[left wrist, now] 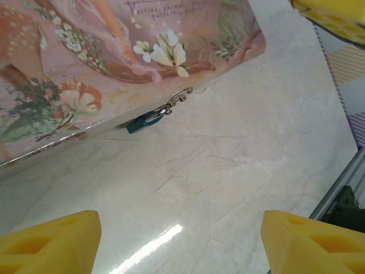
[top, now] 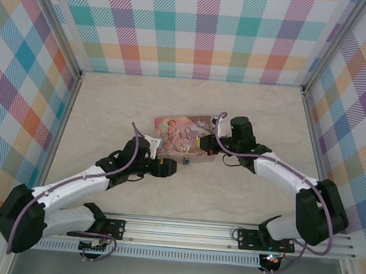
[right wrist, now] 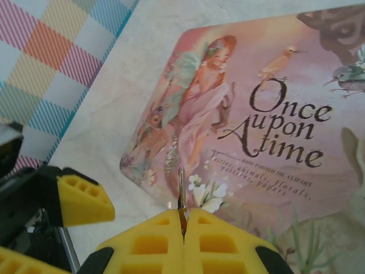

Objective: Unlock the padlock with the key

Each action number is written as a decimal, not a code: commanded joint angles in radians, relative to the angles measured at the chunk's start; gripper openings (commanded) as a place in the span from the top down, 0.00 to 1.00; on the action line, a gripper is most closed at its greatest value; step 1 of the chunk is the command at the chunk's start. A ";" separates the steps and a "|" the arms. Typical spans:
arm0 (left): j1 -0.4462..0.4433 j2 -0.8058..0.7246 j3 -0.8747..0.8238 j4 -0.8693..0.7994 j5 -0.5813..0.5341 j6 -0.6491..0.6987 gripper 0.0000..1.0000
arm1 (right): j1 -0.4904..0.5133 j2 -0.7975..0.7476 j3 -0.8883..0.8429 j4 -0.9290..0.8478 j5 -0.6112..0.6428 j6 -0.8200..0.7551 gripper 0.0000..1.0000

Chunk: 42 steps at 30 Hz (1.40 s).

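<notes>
Padlock (left wrist: 142, 121) sits at the tin's (left wrist: 85, 68) near edge, its blue body down on the surface (left wrist: 228, 171). The shackle looks hooked through the clasp (left wrist: 178, 98), and that is what pins it there. Right pincer (right wrist: 183, 220) is clenched on the key (right wrist: 181, 185), gripping one end so the thin blade pokes out free above the lid. Left pincer (left wrist: 181, 228) is released, fingers wide, facing the lock. I'd say it's lining up to steady it, since a loose lock would shy away from the key.
</notes>
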 commanded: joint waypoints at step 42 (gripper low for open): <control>0.018 0.312 0.018 0.319 -0.231 0.176 0.17 | -0.076 0.206 -0.052 0.195 0.005 0.156 0.95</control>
